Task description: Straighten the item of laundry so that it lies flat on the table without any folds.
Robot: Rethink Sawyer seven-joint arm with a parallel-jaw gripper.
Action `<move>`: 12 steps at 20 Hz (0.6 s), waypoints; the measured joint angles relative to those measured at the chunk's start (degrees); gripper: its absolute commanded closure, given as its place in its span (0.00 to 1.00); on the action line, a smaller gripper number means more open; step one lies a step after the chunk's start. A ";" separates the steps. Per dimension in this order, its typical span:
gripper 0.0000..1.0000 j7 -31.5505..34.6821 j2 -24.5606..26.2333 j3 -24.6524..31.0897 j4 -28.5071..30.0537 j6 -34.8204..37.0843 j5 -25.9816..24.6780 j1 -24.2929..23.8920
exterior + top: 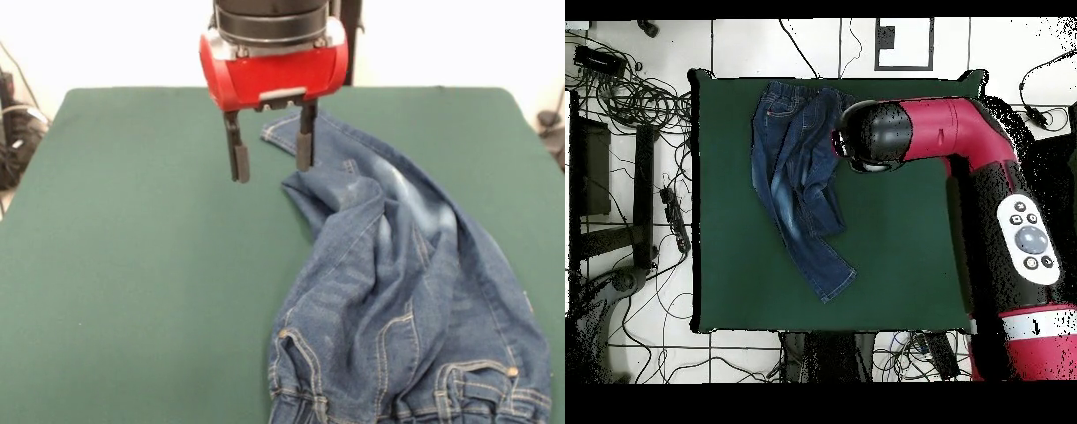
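- The jaws hang apart and empty, one finger (239,155) over bare green, the other high beside the upper part of the jeans.
- Just beside them the jeans (415,291) lie rumpled, one leg folded over, faded thighs and tan stitching showing.
- They sit toward one side of the table (132,265), waistband near its edge.

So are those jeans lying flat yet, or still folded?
Still folded. The jeans are bunched, one leg lying over the other with raised creases, on the table. The open gripper hangs above, holding nothing.
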 measured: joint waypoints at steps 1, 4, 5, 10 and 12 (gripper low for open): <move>0.00 0.00 0.25 0.01 0.04 0.03 0.24 0.02; 0.00 0.00 0.74 0.01 0.32 0.03 0.64 -0.01; 0.00 0.00 0.85 0.01 0.48 0.03 0.82 -0.06; 0.00 0.00 0.87 0.00 2.65 0.02 1.64 -1.21; 0.00 0.00 0.87 0.00 3.07 0.02 1.65 -1.58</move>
